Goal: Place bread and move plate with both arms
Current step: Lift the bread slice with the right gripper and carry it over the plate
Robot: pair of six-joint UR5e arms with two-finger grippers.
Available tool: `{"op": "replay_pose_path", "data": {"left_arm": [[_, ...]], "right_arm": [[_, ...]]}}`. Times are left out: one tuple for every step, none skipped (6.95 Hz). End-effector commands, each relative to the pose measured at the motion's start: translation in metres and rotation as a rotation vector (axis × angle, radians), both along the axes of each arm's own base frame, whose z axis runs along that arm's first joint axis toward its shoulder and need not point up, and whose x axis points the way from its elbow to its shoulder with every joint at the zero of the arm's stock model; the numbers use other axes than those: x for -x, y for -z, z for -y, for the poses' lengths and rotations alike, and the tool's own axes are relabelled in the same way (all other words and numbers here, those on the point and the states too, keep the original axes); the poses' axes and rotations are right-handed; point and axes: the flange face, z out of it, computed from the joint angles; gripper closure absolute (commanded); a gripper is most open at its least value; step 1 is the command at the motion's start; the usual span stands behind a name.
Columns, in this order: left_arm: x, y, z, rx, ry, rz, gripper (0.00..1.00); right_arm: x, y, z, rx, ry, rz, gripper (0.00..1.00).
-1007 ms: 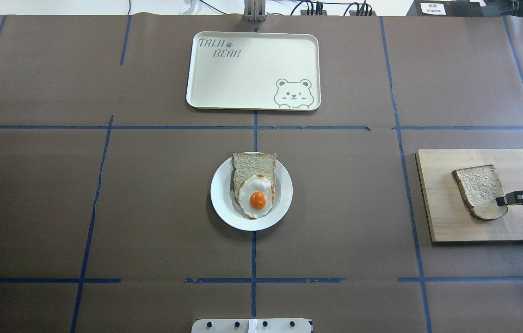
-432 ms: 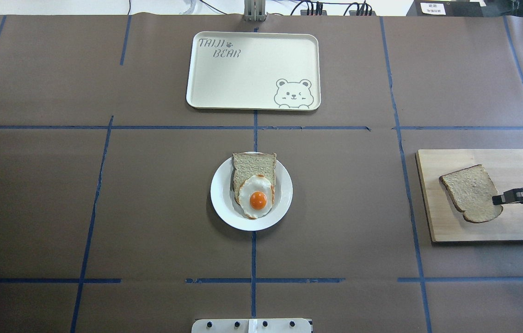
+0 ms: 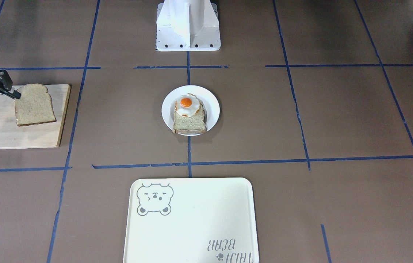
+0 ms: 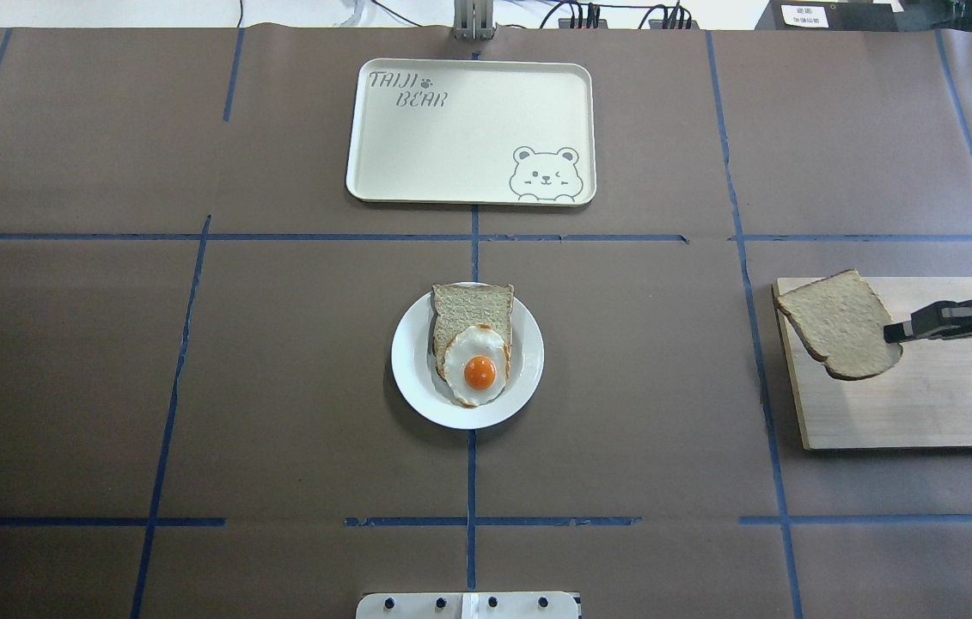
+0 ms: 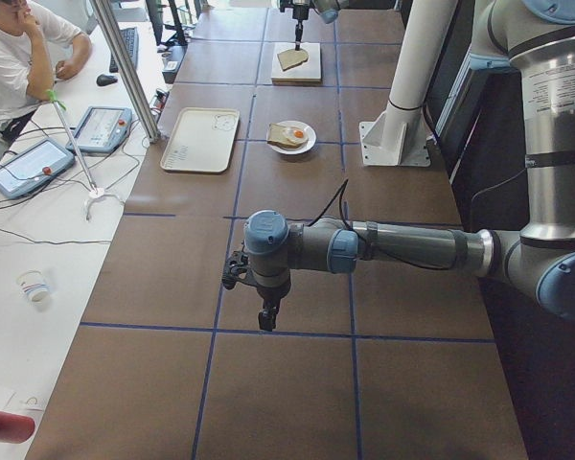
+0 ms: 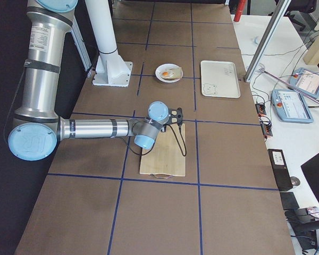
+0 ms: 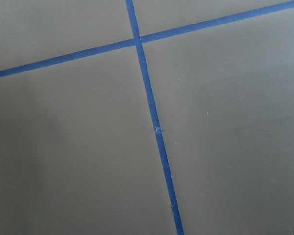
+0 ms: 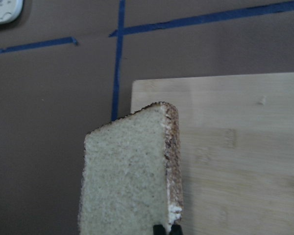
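Standing at the table's left end, you meet the left arm (image 5: 402, 247) first. Its forearm stretches out level and low over the brown table (image 4: 279, 387), and the wrist is bent so the left gripper (image 5: 265, 319) points straight down near a crossing of blue tape (image 7: 152, 112). From here I cannot tell whether its jaws are parted or closed. Farther along, near the table's middle, the white plate (image 4: 520, 387) sits astride a tape line and carries an egg-topped slice (image 4: 473, 344). The cream bear tray (image 4: 451, 146) lies beyond it on the operators' side, apart from it, and the white pedestal (image 3: 188, 25) stands on the robot's side. At the far end the right arm (image 6: 95, 128) runs level from its elbow out over the wooden board (image 4: 924, 413). The right gripper (image 4: 889, 333) has its jaws clamped on one edge of the bread (image 4: 838, 325). The slice hangs tilted over the board's corner nearest the plate and tray, its crust about level with the board's inner edge. Between that edge and the plate lies a broad stretch of brown table, crossed by one blue line, so the two stand well apart.
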Motion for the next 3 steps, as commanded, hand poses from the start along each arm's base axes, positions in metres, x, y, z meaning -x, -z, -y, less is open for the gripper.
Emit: {"op": "replay_pose_path", "data": {"left_arm": [[0.001,0.000,0.000,-0.001,0.001,0.000,0.00],[0.000,0.000,0.000,-0.001,0.000,0.000,0.00],[0.000,0.000,0.000,-0.001,0.000,-0.002,0.00]], "right_arm": [[0.043,0.094,0.053,0.048,-0.027,0.096,1.00],[0.081,0.145,0.074,0.084,-0.032,0.117,1.00],[0.120,0.179,0.078,0.105,-0.061,0.132,1.00]]}}
